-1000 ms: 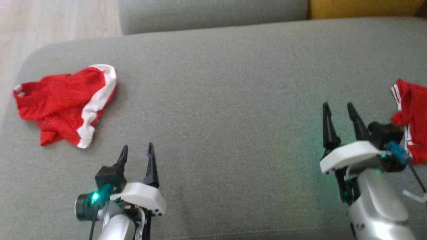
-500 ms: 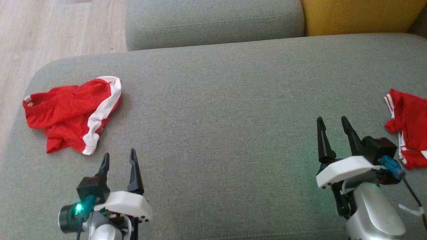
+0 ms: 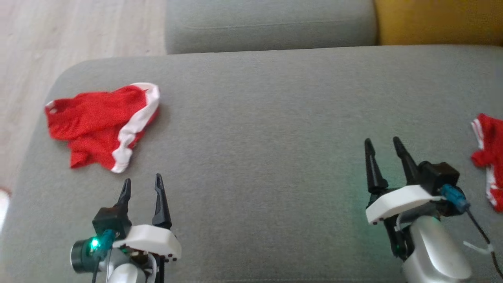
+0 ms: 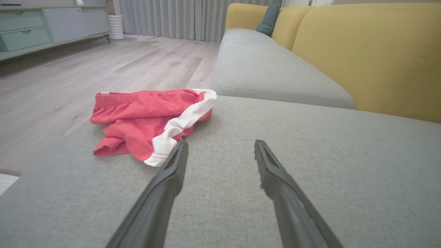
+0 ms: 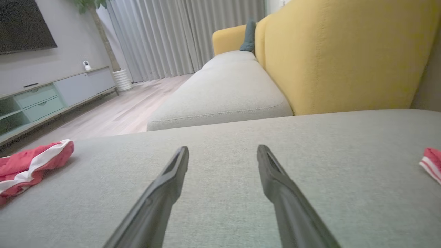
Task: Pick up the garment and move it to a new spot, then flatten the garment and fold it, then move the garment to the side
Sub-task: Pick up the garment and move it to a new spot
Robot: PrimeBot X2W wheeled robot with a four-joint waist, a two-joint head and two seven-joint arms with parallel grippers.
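A pinch by the left gripper (image 3: 142,179) could have caught only one layer of the shorts (image 3: 98,125), which lay near the cushion's (image 3: 267,118) left edge, and a drag might have tipped them to the floor. A second red garment (image 3: 489,157) at the far right could have been mistaken for them. The left gripper and right gripper (image 3: 382,140) were spread wide and empty. The shorts, just ahead of the left gripper, were red with a white band and crumpled.

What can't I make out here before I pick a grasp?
- Red garment at right: head view, cut off by the right edge; type unclear.
- Red shorts: head and left wrist views, own folds hide the leg openings.
- Pale object: head view, cut by left edge, unidentifiable.
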